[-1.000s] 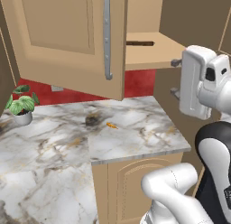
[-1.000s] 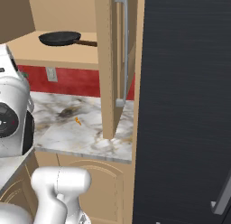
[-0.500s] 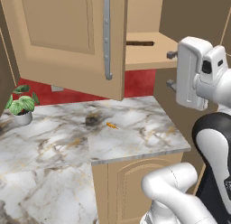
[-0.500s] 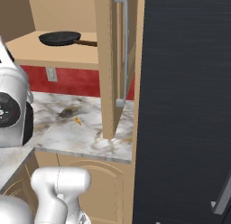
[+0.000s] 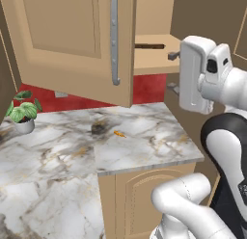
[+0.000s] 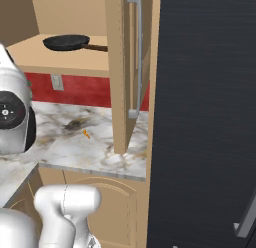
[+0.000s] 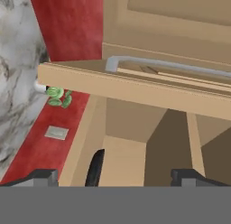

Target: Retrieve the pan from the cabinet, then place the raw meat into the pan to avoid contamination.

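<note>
The pan (image 6: 66,42), round and black, lies on the wooden shelf of the open cabinet (image 6: 60,59), its brown handle pointing right. In the left base view only its handle (image 5: 149,46) shows past the open door (image 5: 72,40). My gripper (image 5: 172,72) hovers open and empty just right of the shelf at about its height. In the hand view the gripper (image 7: 115,175) looks under the door's edge, with the pan's dark rim (image 7: 94,169) low between the fingertips. A small orange piece (image 5: 118,134) lies on the counter; I cannot tell if it is the raw meat.
The cabinet door with its silver bar handle (image 5: 115,40) hangs open over the marble counter (image 5: 58,185). A potted plant (image 5: 21,112) stands at the counter's back left. A tall dark appliance (image 6: 205,117) walls off the right side.
My hand has edged left toward the cabinet shelf. The jaws have stayed open, and the pan has not moved.
</note>
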